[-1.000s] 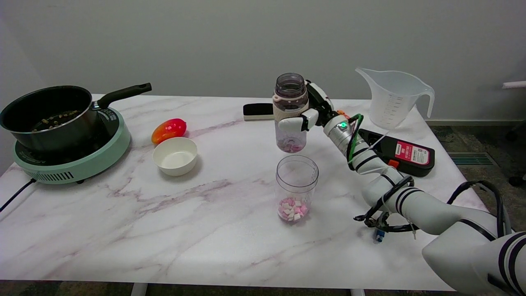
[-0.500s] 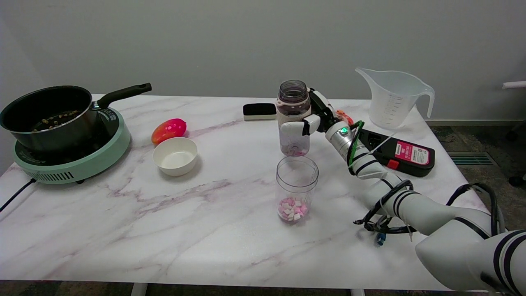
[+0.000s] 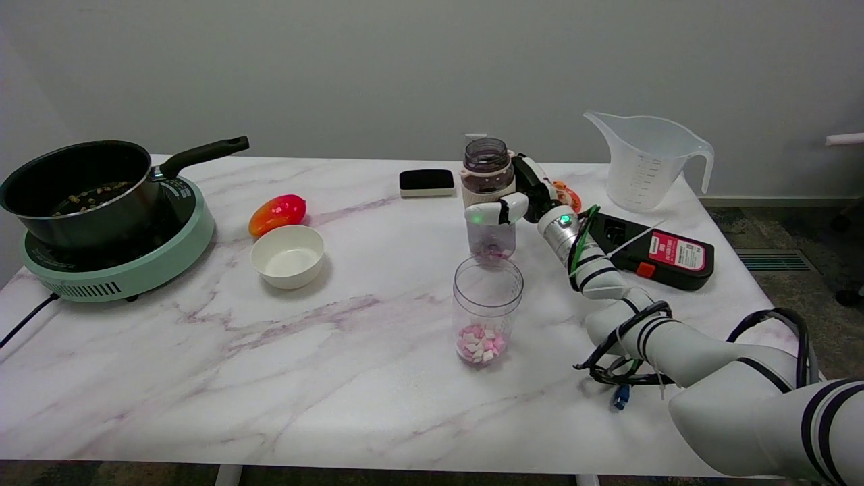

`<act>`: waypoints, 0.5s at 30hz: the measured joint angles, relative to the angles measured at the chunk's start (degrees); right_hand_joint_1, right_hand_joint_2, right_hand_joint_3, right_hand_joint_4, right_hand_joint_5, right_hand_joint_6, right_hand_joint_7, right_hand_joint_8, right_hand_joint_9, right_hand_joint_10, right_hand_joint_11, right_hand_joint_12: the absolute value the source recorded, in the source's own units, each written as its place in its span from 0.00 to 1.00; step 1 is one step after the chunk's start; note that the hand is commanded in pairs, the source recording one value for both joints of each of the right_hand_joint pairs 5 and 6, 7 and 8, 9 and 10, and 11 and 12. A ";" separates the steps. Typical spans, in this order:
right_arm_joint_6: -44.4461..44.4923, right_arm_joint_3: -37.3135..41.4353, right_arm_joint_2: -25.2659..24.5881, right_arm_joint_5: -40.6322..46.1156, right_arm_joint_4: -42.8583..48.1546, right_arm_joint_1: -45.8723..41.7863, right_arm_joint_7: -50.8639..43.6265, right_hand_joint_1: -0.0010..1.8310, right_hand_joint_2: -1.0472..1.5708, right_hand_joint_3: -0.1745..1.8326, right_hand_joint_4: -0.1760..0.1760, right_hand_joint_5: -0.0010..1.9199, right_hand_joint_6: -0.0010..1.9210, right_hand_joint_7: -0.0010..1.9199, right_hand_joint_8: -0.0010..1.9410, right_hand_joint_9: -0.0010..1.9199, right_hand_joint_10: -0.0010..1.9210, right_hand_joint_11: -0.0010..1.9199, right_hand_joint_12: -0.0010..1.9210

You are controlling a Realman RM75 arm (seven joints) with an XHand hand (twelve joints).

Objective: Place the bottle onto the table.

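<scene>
My right hand (image 3: 518, 196) grips a clear bottle (image 3: 489, 196) with a beige collar and an open dark mouth, holding it upright around its middle. A few pink and white bits lie in the bottle's bottom. The bottle's base is low, at or just above the marble table (image 3: 270, 364), directly behind a clear cup (image 3: 487, 307) that holds pink and white cubes. The cup's rim hides the bottle's base, so I cannot tell whether it touches the table.
A measuring jug (image 3: 646, 162) stands at the back right, with a black and red device (image 3: 658, 250) in front of it. A black eraser block (image 3: 426, 182) lies to the left of the bottle. A white bowl (image 3: 287, 255), a red-orange fruit (image 3: 277, 212) and a pan (image 3: 81, 189) on a green cooker sit to the left.
The right hand has lowered the bottle and carried it slightly right and away, from a little above the table down to table level behind the cup.
</scene>
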 measured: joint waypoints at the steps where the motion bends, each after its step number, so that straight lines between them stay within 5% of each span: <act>1: -0.20 0.21 -0.14 0.41 -0.08 0.00 -0.43 0.81 0.96 0.41 0.50 1.00 1.00 1.00 0.99 0.92 0.91 0.79 0.79; 9: -0.49 1.20 -0.88 2.47 -0.50 -0.14 -2.75 0.82 0.94 0.31 0.50 1.00 1.00 1.00 0.99 0.90 0.90 0.77 0.77; 15: 0.21 1.66 -1.12 3.45 -0.54 -0.32 -3.85 0.81 0.78 0.43 0.50 1.00 1.00 1.00 0.99 0.81 0.81 0.71 0.71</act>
